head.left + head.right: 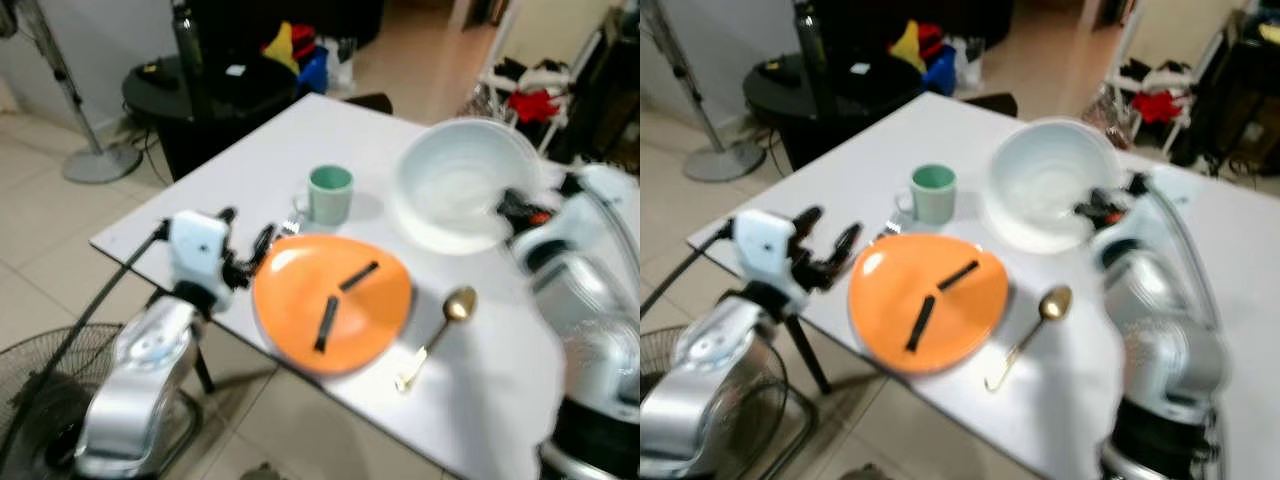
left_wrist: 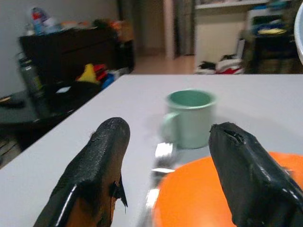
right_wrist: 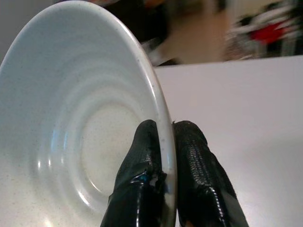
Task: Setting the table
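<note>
An orange plate [image 1: 300, 300] lies near the front edge of the white table [image 1: 260, 160], with two black strips [image 1: 327, 322] on it. Behind it stands a green mug [image 1: 330, 194], and a silver fork [image 2: 160, 163] lies between the mug and the plate's left side. A gold spoon [image 1: 440, 330] rests to the right of the plate. My right gripper [image 3: 163, 146] is shut on the rim of the white bowl [image 1: 455, 180], one finger inside and one outside. My left gripper [image 1: 825, 240] is open at the table's left edge, pointing at the fork and mug [image 2: 189, 118].
A black round side table [image 1: 200, 90] with a dark bottle and coloured items stands beyond the table's far left corner. A floor fan [image 1: 85, 150] stands at the left, and another fan's grille [image 1: 40, 390] is low by my left arm. Clutter and a rack [image 1: 530, 95] are at the back right.
</note>
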You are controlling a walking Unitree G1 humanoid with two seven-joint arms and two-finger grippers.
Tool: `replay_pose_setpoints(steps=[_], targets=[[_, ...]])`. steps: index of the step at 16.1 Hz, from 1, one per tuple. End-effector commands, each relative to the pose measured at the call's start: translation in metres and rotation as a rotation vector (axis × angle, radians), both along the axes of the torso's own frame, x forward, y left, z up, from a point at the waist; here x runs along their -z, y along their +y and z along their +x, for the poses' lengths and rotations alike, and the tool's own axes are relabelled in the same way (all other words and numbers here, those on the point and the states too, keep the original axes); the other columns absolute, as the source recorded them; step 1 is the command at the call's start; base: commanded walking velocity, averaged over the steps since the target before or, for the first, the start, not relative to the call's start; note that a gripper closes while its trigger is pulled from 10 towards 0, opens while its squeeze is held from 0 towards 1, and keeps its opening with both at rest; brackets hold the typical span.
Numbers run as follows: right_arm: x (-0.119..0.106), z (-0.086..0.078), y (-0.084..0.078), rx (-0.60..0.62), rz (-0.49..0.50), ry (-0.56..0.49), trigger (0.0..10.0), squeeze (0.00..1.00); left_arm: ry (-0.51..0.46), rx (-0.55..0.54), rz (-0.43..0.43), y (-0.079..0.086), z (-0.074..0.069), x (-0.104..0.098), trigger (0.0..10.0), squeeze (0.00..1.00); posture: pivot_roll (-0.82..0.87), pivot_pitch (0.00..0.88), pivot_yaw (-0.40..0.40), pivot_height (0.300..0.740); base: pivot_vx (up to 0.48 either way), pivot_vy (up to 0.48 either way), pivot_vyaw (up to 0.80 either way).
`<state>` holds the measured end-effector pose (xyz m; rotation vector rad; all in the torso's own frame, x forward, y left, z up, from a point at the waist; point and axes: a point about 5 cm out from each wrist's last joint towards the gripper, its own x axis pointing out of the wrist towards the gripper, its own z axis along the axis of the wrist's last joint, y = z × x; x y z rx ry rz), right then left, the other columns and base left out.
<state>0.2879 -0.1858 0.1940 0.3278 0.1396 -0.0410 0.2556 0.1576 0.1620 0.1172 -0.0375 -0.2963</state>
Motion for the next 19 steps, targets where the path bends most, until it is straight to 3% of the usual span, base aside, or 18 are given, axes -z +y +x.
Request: replay_pose_setpoints(steps=[1, 10, 11, 14, 16, 17, 19], targets=[[-0.009, 0.002, -0.006, 0.015, 0.001, -0.033, 10.0, 0.00, -0.012, 0.012, -0.001, -0.003, 0.000, -0.003, 10.0, 0.00, 0.14, 0.000, -0.016, 0.727, 0.352, 0.000, 0.00], [-0.005, 0.016, -0.011, 0.026, -0.019, 0.036, 10.0, 0.00, -0.005, 0.059, -0.001, -0.008, 0.003, -0.003, 10.0, 0.00, 0.14, 0.000, -0.004, 0.727, 0.311, 0.000, 0.00], [-0.002, 0.022, -0.015, 0.039, -0.023, 0.088, 10.0, 0.00, -0.001, 0.126, 0.016, -0.014, 0.004, -0.003, 10.0, 0.00, 0.14, 0.000, -0.003, 0.727, 0.000, 0.000, 0.00], [0.008, 0.039, -0.026, 0.083, 0.092, 0.219, 10.0, 0.00, 0.020, 0.307, 0.045, -0.026, 0.007, -0.005, 10.0, 0.00, 0.14, 0.000, 0.001, 0.727, 0.000, 0.000, 0.00], [0.017, 0.047, -0.033, 0.043, 0.114, 0.319, 10.0, 0.00, 0.032, 0.388, 0.044, -0.031, 0.007, -0.006, 10.0, 0.00, 0.14, 0.000, 0.003, 0.727, 0.000, 0.000, 0.00], [0.022, 0.054, -0.038, 0.010, 0.153, 0.385, 10.0, 0.00, 0.054, 0.483, 0.059, -0.036, 0.005, -0.006, 10.0, 0.00, 0.14, 0.000, 0.007, 0.727, 0.000, 0.000, 0.00], [0.022, 0.058, -0.041, 0.007, 0.182, 0.418, 10.0, 0.00, 0.072, 0.542, 0.065, -0.039, 0.003, -0.005, 10.0, 0.00, 0.14, 0.000, 0.007, 0.727, 0.000, 0.000, 0.00]])
